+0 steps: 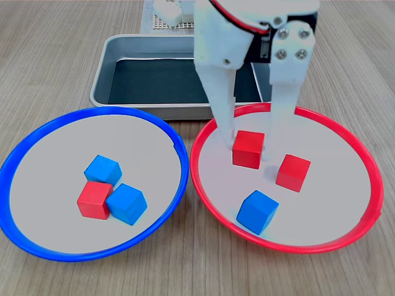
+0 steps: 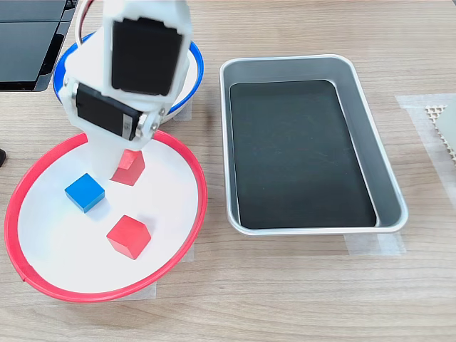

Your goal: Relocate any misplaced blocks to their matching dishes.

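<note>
Gripper [image 1: 250, 150] first, in the first exterior view: my two white fingers [image 1: 223, 111] stand either side of a red cube [image 1: 249, 148] in the red-rimmed plate [image 1: 370, 172], the cube looking a little tilted; I judge the fingers closed on it, though whether it hangs or rests on the plate I cannot tell; if I am setting it down, I should lower until it sits flat, then part the fingers wide enough not to drag it, and rise straight up, clear of the second red cube [image 1: 292, 172] just beside; the blue cube [image 1: 257, 211] nearer the camera is the stray here; in the blue-rimmed plate [image 1: 24, 240] two blue cubes [image 1: 126, 203] touch a red one [image 1: 94, 200], which is also astray; all are small, matte and sharp-edged, easy to pinch square-on; a grey tray [image 1: 105, 77] sits behind. In the second exterior view the arm [image 2: 135, 68] hides most of the blue-rimmed plate; the held cube shows tilted beneath it, with the blue cube at the second exterior view's left and the other red cube nearer the camera.
</note>
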### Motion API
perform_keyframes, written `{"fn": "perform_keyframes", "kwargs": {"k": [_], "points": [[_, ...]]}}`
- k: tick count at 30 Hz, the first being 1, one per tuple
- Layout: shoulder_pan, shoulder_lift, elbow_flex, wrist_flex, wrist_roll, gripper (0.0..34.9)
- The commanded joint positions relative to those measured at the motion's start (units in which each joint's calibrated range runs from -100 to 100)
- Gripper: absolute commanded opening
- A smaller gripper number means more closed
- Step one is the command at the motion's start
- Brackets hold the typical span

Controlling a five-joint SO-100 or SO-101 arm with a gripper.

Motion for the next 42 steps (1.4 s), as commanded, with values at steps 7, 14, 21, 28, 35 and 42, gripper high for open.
{"fn": "perform_keyframes", "kwargs": {"k": [7, 14, 21, 28, 35, 42], "points": [[0.45, 0.31, 0.76, 0.16, 1.03, 12.6], [-0.11, 1.76, -1.97, -1.33, -0.68, 16.9], [-0.96, 2.62, -3.88, -3.8, -3.86, 18.7], [-0.49, 5.0, -6.07, -4.8, -5.18, 19.4], [0.83, 9.78, -10.8, -4.96, -5.32, 18.9], [1.96, 13.02, -13.08, -7.02, -5.18, 18.0]]}}
